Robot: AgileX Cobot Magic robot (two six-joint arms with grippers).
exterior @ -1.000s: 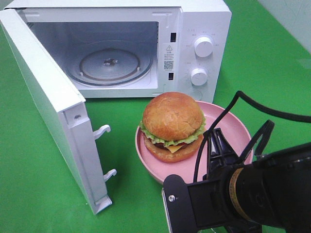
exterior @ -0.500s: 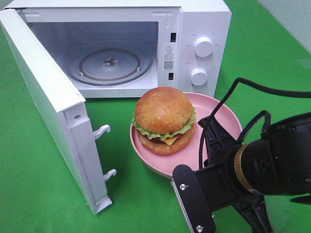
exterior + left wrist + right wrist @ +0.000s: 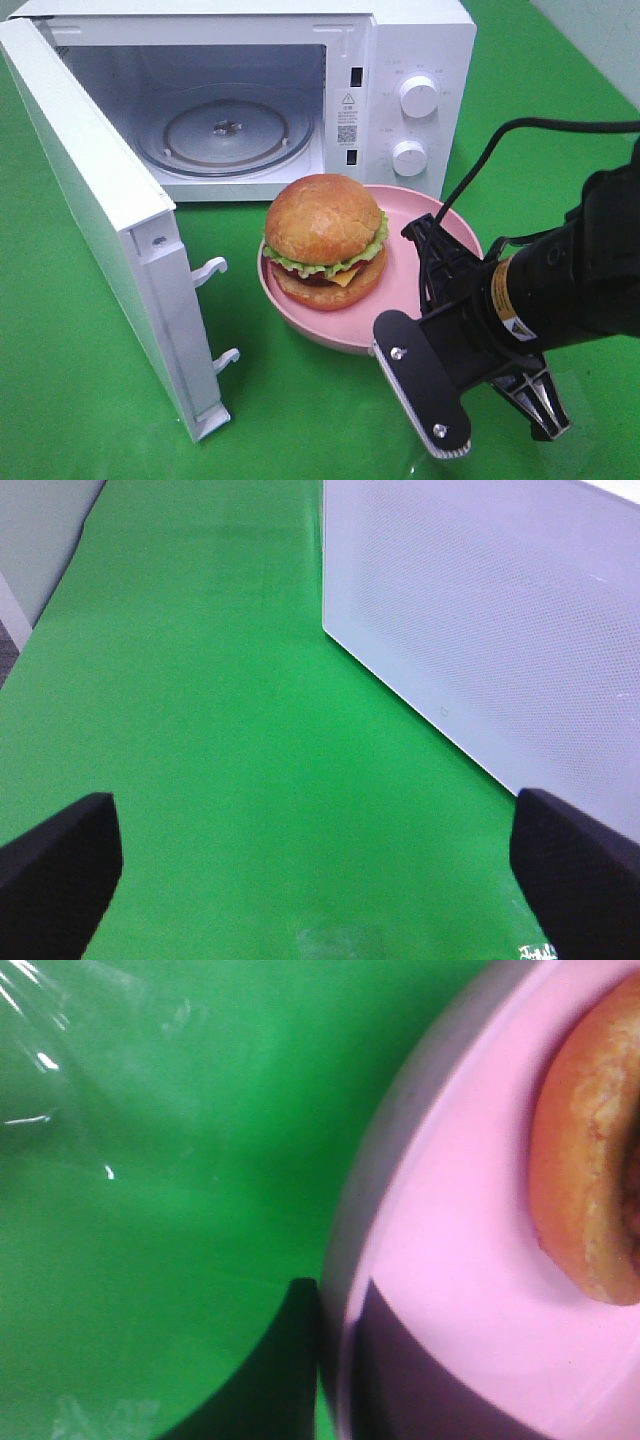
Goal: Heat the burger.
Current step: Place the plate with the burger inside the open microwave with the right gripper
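Burger (image 3: 325, 240) sits on pink plate (image 3: 400, 290) at the mouth of an open microwave (image 3: 420, 50)

The right gripper (image 3: 428, 250) pinches the plate's near rim, one finger inside it and one outside. The burger stands upright toward the plate's left side, just beyond the fingertips and touching neither. The glass turntable (image 3: 225, 130) lies past the burger and to the left in the high view, so the carry likely runs that way. The left gripper (image 3: 320, 875), fingers spread and empty, hangs over green cloth (image 3: 220, 730) beside the swung-out door (image 3: 90, 200), well apart.
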